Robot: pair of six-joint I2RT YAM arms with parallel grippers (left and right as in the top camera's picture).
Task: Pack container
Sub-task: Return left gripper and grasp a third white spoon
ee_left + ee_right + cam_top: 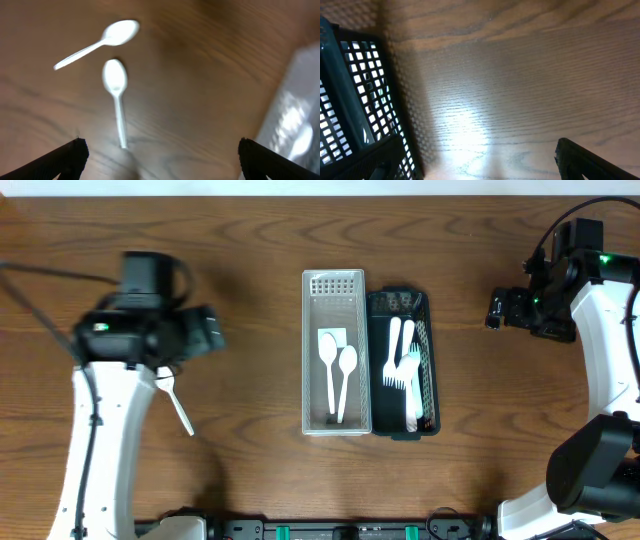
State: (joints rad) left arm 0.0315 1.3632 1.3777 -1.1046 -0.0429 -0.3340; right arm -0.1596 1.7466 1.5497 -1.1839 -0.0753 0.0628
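Two spoons lie on the surface [210,75] ahead of my left hand [160,160], which is spread wide and empty. The nearer spoon [118,100] sits left of centre, handle end toward me, long axis running away. The farther spoon [97,44] lies crosswise beyond it. The clear tray [306,350] is off right. My right hand [477,152], also wide and empty, is well apart by the black basket [433,370].
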